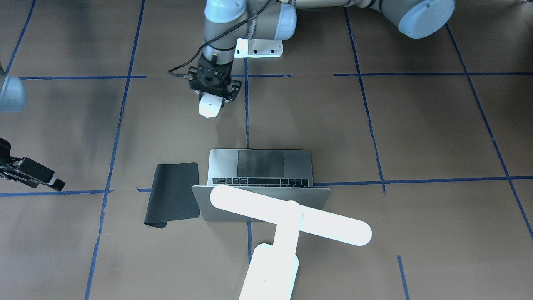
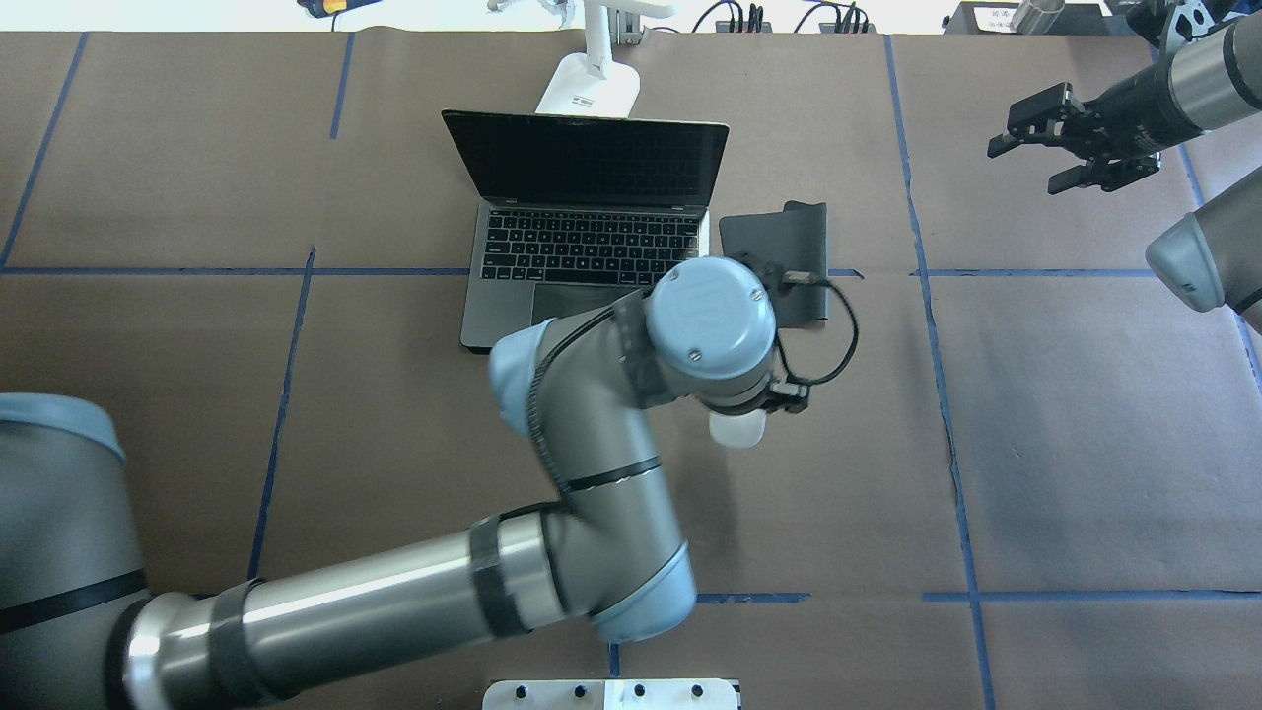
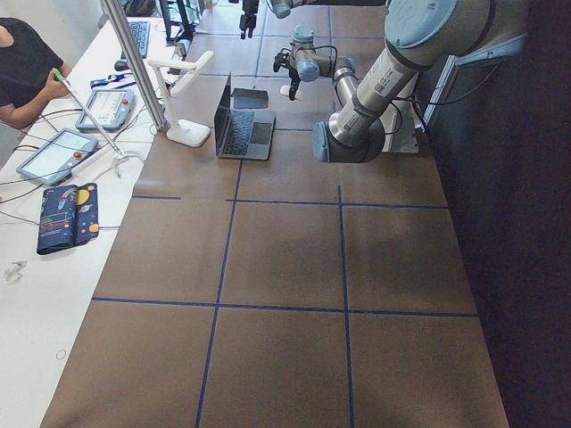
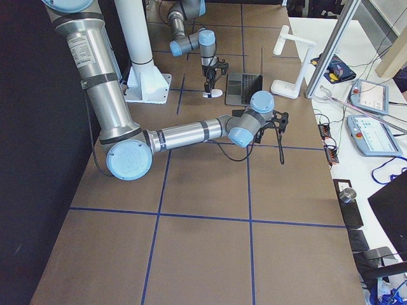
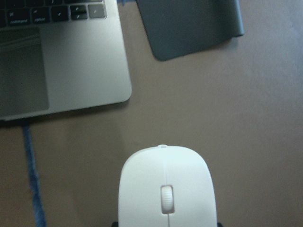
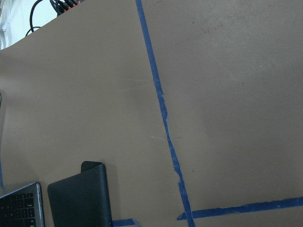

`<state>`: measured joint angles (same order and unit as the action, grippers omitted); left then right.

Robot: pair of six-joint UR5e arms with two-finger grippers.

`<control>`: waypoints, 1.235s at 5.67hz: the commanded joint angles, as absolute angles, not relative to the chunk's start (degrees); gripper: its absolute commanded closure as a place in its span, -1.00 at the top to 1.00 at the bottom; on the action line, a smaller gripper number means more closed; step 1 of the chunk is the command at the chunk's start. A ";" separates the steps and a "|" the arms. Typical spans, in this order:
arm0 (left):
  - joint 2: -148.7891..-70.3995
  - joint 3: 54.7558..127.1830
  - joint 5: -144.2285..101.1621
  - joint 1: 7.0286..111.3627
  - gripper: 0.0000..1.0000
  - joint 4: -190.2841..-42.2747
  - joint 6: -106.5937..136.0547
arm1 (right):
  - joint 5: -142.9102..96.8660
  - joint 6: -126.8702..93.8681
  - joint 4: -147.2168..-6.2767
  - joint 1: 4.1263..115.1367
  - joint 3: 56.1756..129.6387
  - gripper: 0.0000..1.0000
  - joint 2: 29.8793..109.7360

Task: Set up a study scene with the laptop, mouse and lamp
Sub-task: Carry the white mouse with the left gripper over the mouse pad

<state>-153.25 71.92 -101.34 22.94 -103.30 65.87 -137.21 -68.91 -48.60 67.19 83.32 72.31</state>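
The mouse (image 5: 166,189) sits clenched in my left jaws, nose toward the black pad (image 5: 189,23) beside the laptop (image 5: 85,71) (its likely spot); my right jaws hang released, well apart

The grey laptop (image 2: 589,258) stands open, its dark screen upright and its black keys and trackpad facing the robot. The white T-shaped lamp (image 1: 291,216) stands just behind the lid. The white oval mouse (image 5: 166,189) lies flat, wheel up, clamped in the left gripper (image 1: 213,98), near the laptop's front right corner and apart from it.
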 commanded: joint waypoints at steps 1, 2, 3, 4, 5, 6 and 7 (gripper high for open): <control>-161.00 57.45 -101.25 24.78 -0.98 -110.00 66.18 | -136.85 -68.47 -48.60 67.24 83.23 1.00 72.60; -165.80 49.48 -101.25 25.92 -0.98 -111.78 66.18 | -136.76 -68.47 -48.60 67.24 83.15 1.00 72.60; -168.55 44.09 -101.25 26.45 -0.98 -113.80 66.36 | -136.67 -68.47 -48.60 67.15 83.23 1.00 72.60; -171.27 35.85 -100.64 26.46 -0.98 -119.30 66.36 | -136.50 -68.47 -48.60 67.06 82.97 1.00 72.51; -173.13 31.42 -98.20 26.46 -0.98 -122.31 66.71 | -136.41 -68.47 -48.60 67.06 83.06 1.00 72.42; -173.23 29.90 -94.61 26.72 -0.98 -124.34 67.93 | -136.32 -68.47 -48.69 66.89 82.97 1.00 72.42; -173.49 28.66 -91.70 27.41 -0.98 -126.45 69.16 | -135.27 -68.47 -48.69 66.80 82.97 1.00 72.33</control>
<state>-173.17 30.13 -94.51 26.90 -124.41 68.07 -136.00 -68.47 -48.67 66.89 82.99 72.40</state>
